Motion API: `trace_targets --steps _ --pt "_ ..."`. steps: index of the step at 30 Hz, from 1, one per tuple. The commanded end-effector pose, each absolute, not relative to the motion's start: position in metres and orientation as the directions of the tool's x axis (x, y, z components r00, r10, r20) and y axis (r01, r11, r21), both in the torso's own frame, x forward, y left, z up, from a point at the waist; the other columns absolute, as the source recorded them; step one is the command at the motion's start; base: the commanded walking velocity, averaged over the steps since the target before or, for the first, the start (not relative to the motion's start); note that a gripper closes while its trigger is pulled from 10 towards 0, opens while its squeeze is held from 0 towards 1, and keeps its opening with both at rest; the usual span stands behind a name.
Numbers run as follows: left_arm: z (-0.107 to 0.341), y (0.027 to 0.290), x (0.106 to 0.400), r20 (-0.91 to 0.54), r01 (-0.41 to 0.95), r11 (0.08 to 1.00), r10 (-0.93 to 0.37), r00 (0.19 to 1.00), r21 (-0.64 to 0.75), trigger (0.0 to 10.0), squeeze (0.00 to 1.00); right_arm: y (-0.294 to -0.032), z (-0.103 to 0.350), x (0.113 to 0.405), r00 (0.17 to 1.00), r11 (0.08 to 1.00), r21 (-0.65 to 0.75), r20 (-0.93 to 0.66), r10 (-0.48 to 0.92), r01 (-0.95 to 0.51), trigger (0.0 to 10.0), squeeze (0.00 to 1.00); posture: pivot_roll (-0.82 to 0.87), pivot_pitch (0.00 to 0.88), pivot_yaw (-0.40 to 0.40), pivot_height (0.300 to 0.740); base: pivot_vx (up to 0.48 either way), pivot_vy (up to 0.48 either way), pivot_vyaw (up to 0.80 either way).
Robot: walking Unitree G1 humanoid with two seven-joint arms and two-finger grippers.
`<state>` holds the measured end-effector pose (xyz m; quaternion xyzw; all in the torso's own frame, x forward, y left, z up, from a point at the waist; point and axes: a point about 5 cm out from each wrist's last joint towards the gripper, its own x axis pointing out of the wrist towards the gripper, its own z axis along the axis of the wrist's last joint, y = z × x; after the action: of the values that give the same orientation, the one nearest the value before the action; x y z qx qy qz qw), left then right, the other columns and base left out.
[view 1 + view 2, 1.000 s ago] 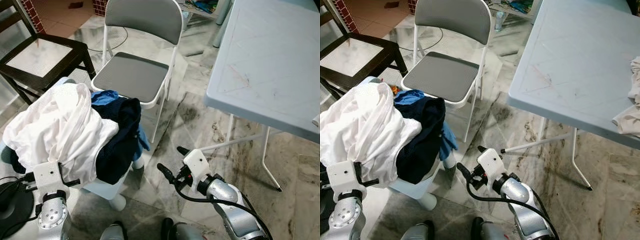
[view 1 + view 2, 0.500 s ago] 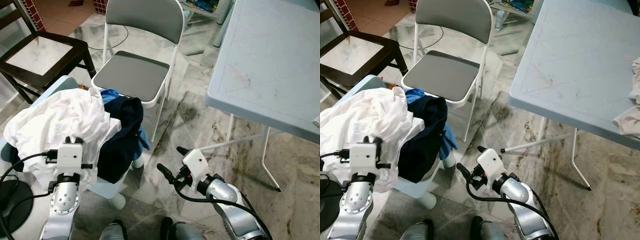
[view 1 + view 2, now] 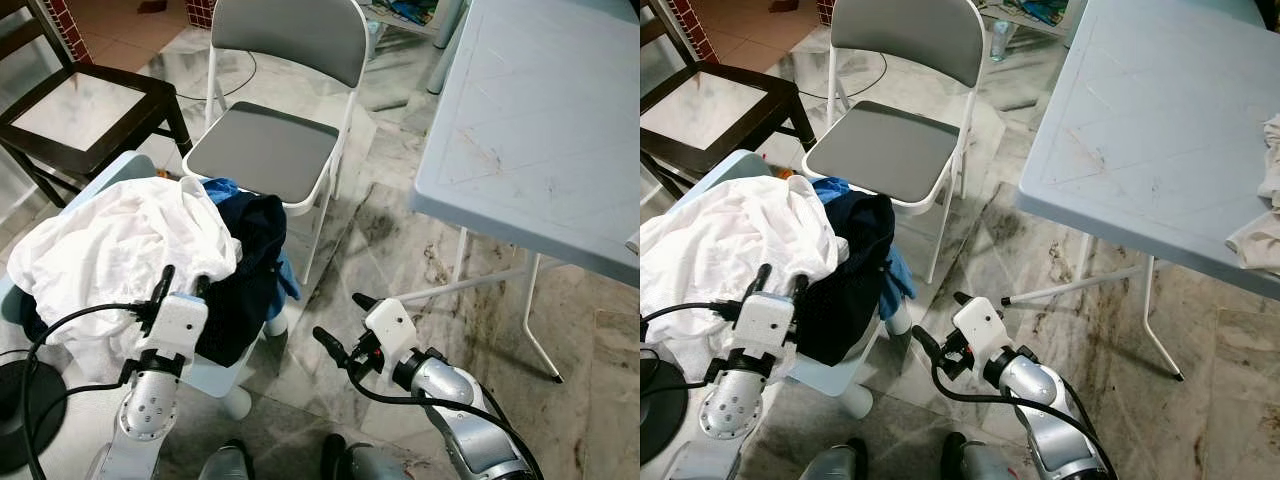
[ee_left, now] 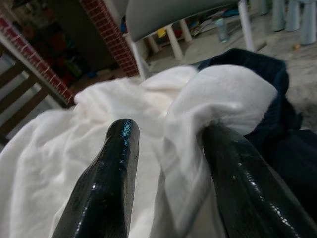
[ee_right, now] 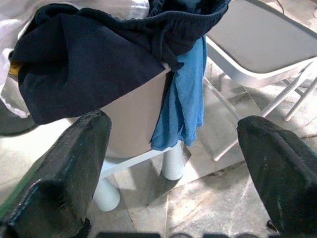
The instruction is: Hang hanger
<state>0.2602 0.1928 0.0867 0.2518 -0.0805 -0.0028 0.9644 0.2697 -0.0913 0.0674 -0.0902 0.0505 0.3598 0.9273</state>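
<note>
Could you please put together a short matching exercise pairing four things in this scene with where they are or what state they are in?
Things:
1. white garment
2. folding chair
3. left gripper
4. right gripper

Places or states:
A. open, low over the marble floor
B. seat bare, behind the laundry pile
C. open, at the pile's white cloth
D. heaped beside a dark navy garment

Pairs: 1-D, 2-B, 3-C, 4-A
</note>
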Motion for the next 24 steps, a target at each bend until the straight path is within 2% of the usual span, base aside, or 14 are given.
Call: trace_targets --steps 1,8,9,10,11,16,24 --pt "0.089 0.189 0.259 0.160 -0.004 0.856 -0.093 0.983 0.517 10.0 1.00 -0.092 0.062 0.267 0.732 0.722 -0.126 -0.176 0.658 -0.680 10.0 0.00 0.19 0.256 -0.081 0.740 0.000 0.000 0.00" --pt "0.081 0.181 0.262 0.087 0.081 0.835 -0.152 0.985 0.544 10.0 1.00 -0.092 0.063 0.268 0.733 0.723 -0.124 -0.176 0.658 -0.679 10.0 0.00 0.18 0.253 -0.077 0.740 0.000 0.000 0.00" --pt "0.078 0.178 0.263 0.048 0.116 0.814 -0.174 0.984 0.569 10.0 0.19 -0.092 0.062 0.268 0.733 0.725 -0.123 -0.176 0.657 -0.678 10.0 0.00 0.18 0.253 -0.077 0.740 0.000 0.000 0.00" --pt "0.078 0.178 0.263 0.048 0.116 0.814 -0.174 0.984 0.569 10.0 0.19 -0.092 0.062 0.268 0.733 0.725 -0.123 -0.176 0.657 -0.678 10.0 0.00 0.18 0.253 -0.077 0.740 0.000 0.000 0.00" --pt "0.075 0.176 0.264 0.012 0.146 0.804 -0.186 0.982 0.576 10.0 0.00 -0.092 0.062 0.268 0.734 0.726 -0.120 -0.177 0.656 -0.677 10.0 0.00 0.18 0.252 -0.076 0.740 0.000 0.000 0.00" --pt "0.067 0.162 0.265 -0.093 0.278 0.742 -0.282 0.955 0.609 10.0 0.00 -0.093 0.062 0.269 0.736 0.728 -0.121 -0.179 0.653 -0.675 10.0 0.00 0.18 0.252 -0.075 0.740 0.000 0.000 0.00" --pt "0.061 0.155 0.266 -0.180 0.352 0.679 -0.313 0.933 0.645 10.0 0.00 -0.093 0.062 0.269 0.737 0.729 -0.119 -0.181 0.652 -0.674 10.0 0.00 0.17 0.249 -0.074 0.740 0.000 0.000 0.00"
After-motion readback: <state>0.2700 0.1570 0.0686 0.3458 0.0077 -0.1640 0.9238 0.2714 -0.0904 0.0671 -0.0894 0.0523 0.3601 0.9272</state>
